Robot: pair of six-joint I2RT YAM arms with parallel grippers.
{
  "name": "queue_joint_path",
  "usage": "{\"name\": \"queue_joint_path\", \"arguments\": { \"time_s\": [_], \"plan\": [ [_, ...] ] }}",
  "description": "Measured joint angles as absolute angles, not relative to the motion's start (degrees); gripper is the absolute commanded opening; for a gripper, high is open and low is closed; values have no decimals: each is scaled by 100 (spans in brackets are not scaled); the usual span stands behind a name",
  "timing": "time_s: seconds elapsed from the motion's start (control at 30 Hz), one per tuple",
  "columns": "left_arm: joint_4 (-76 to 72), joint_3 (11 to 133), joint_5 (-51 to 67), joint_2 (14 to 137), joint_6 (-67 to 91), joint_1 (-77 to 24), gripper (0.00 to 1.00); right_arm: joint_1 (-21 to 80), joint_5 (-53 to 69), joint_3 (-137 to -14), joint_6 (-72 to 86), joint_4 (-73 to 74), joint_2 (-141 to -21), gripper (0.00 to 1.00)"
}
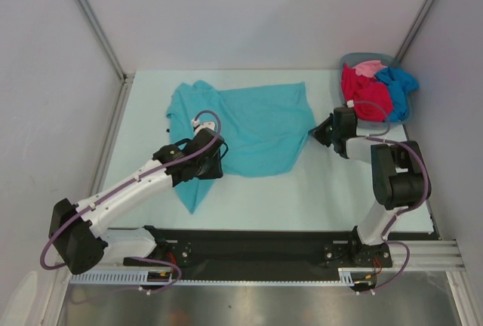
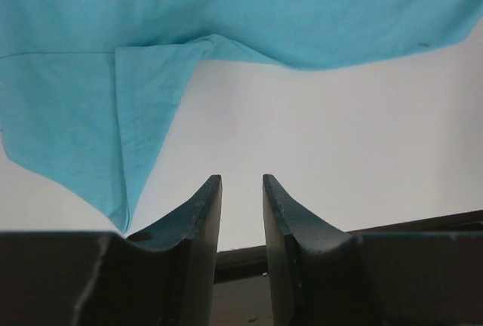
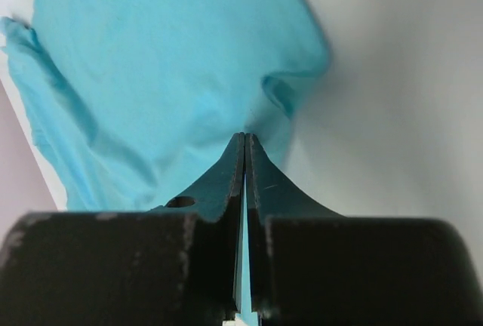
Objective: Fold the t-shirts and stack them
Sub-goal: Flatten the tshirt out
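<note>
A teal t-shirt [image 1: 256, 126] lies spread out and rumpled on the pale table. My left gripper [image 1: 213, 166] hovers over its near left part. In the left wrist view this gripper [image 2: 241, 184] is open and empty over bare table, with the teal cloth [image 2: 151, 39] beyond the fingertips. My right gripper [image 1: 316, 134] is at the shirt's right edge. In the right wrist view it [image 3: 246, 137] is shut on a fold of the teal shirt [image 3: 166, 77]. Red [image 1: 364, 93], pink [image 1: 370, 67] and blue [image 1: 398, 84] t-shirts lie bunched in the basket.
The grey-blue basket [image 1: 353, 59] stands at the back right corner against the wall. A black base rail [image 1: 256, 247] runs along the near edge. Grey walls and a metal frame close in the table on the left, back and right.
</note>
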State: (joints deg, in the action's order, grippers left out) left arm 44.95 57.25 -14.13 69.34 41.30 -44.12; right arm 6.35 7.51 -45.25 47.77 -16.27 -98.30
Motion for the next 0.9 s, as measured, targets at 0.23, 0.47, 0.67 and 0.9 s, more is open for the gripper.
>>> {"name": "queue_joint_path", "arguments": {
  "time_s": [0.23, 0.47, 0.67, 0.9],
  "plan": [
    [4353, 5725, -1282, 6936, 4130, -4414, 33, 1052, 458, -6643, 4488, -701, -10650, 0],
    [4237, 5725, -1221, 6941, 4091, -4414, 33, 1586, 204, -8370, 4224, 95, -11756, 21],
    [4169, 5723, -1179, 6941, 4084, -4414, 33, 1767, 167, -7835, 4145, 305, -11782, 47],
    [3997, 5693, -1076, 6941, 4045, -4414, 32, 1402, -38, -6521, 4154, 314, -10619, 50]
  ]
}}
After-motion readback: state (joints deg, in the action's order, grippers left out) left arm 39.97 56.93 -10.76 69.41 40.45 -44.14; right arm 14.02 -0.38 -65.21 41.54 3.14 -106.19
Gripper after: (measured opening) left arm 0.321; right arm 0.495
